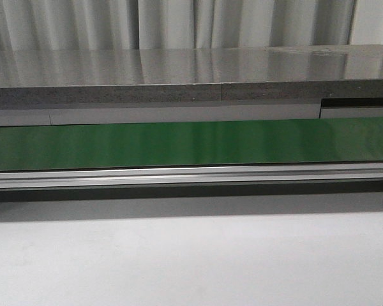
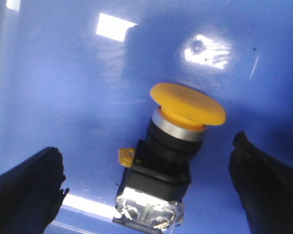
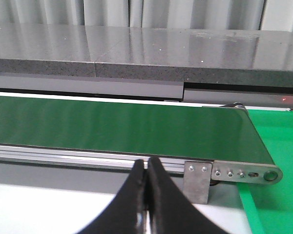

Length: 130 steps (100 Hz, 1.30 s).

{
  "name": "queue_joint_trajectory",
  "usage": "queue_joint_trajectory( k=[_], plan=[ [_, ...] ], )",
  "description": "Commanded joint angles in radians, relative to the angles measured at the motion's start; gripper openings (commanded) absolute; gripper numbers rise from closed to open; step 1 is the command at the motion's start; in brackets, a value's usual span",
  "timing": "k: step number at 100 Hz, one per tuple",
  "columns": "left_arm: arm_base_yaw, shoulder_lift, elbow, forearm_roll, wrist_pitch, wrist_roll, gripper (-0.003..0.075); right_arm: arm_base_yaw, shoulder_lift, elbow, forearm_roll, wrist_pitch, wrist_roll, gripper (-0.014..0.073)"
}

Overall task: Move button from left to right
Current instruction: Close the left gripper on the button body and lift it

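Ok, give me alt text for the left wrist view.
A button with a yellow cap and black body lies on a glossy blue surface, between the two open black fingers of the left gripper.

Soft focus throughout; white glare patches on the blue surface (image 2: pixel 63 73).

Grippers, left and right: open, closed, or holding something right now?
Left gripper: open, fingers on either side of the button, not touching it.
Right gripper: closed, holding nothing, in front of the green conveyor belt.
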Motion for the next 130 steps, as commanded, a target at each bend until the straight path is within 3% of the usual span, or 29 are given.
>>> queue_joint_trajectory(
  k=[1, 35, 54, 68, 101, 130],
  plan=[
    [0.002, -0.034, -0.028, -0.001, -0.027, 0.001, 0.0648, 0.003, -0.015, -0.018, -0.007, -0.072, 0.0, -0.0068],
    [0.002, 0.008, -0.028, -0.001, -0.035, 0.001, 0.0378, 0.003, -0.015, -0.018, -0.007, -0.072, 0.0, -0.0068],
    [0.002, 0.004, -0.03, -0.001, -0.03, 0.001, 0.0122, 0.003, -0.015, -0.018, -0.007, -0.072, 0.0, -0.0068],
    [0.002, -0.028, -0.052, -0.001, -0.017, 0.001, -0.002, 0.003, -0.015, -0.018, -0.007, -0.072, 0.0, -0.0068],
    [-0.009, -0.174, -0.137, -0.081, 0.071, 0.036, -0.0019, 0.003, -0.015, -0.018, -0.007, -0.072, 0.0, -0.0068],
    [-0.114, -0.201, -0.137, -0.143, 0.096, 0.071, -0.0019, 0.003, -0.015, -0.018, -0.007, -0.072, 0.0, -0.0068]
  ],
)
